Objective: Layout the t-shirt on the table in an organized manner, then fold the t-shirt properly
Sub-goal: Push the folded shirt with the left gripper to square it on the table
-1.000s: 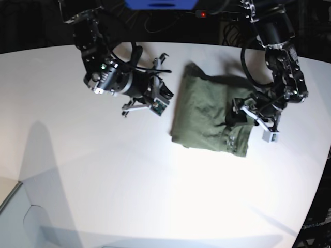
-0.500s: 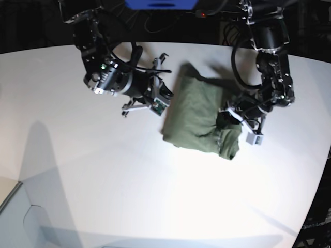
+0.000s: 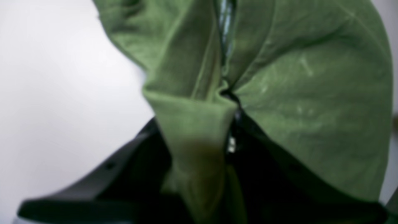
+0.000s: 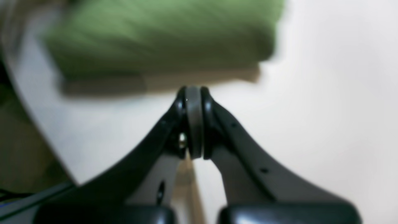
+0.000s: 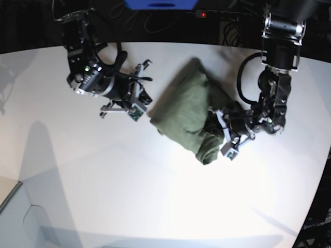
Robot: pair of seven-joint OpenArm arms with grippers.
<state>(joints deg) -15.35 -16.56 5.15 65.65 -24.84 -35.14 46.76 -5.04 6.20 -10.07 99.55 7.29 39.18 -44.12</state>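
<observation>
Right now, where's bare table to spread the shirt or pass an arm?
Free: the wide near half of the table, in front of both arms, and the far strip behind the t-shirt. Crowded: the narrow gap between the right gripper and the shirt's edge, and the left gripper, clamped on a fold.

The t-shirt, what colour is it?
Plain olive green t-shirt, clearest in the base view.

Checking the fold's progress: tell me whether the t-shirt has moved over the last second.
Yes. In the base view the t-shirt has slid leftward across the table, its left edge now nearer the right pincer.
</observation>
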